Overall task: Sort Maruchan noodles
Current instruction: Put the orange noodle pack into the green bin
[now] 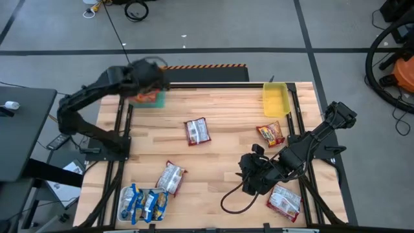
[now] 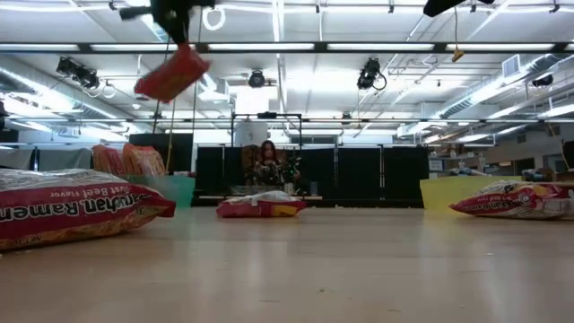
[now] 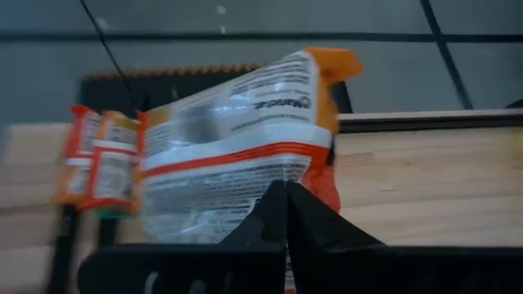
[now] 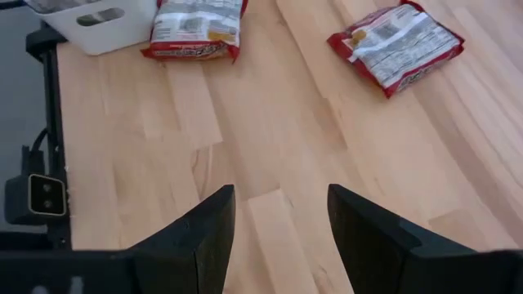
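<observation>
- Nearest, at five o'clock, the right gripper [image 4: 278, 237] hovers high over bare wood, fingers spread, holding nothing; red-and-white packets [image 1: 197, 131] lie scattered mid-table.
- Far off at eleven o'clock, the left gripper [image 3: 286, 214] is pressed tight on an orange packet [image 3: 245, 147], dangling above the teal tray [image 1: 157, 100] with orange ones inside.

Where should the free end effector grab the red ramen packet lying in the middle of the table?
The red packet lies flat, alone on bare wood. Coming straight down from above, pinching across its narrower width or a crimped end, looks best; its flatness leaves little to grip from the side.
</observation>
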Robot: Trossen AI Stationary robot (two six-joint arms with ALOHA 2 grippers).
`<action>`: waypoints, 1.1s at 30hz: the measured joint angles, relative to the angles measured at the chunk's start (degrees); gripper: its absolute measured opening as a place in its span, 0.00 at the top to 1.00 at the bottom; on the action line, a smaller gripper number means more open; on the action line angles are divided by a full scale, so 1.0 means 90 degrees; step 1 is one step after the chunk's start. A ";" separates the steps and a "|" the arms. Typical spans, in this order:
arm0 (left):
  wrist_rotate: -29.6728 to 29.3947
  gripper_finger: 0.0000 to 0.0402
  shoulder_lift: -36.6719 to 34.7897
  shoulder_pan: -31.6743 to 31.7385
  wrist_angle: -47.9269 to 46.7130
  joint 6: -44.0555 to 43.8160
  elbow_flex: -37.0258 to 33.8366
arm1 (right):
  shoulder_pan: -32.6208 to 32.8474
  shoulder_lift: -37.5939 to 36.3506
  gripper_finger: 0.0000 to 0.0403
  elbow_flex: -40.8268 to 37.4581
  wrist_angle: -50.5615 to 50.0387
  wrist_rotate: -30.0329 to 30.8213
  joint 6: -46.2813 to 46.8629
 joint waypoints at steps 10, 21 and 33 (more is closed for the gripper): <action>0.1766 1.00 -0.0094 0.2209 0.2378 0.1288 -0.2110 | -0.0126 0.0000 0.50 0.0001 -0.0045 0.0115 0.0022; 0.2758 0.99 -0.0086 0.2608 0.4062 0.1141 -0.3775 | -0.0414 0.0000 0.50 0.0001 -0.0124 0.0163 0.0044; 0.2405 0.99 -0.0096 0.3086 0.4478 0.1755 -0.3731 | -0.0652 0.0000 0.50 0.0001 -0.0075 -0.0116 0.0110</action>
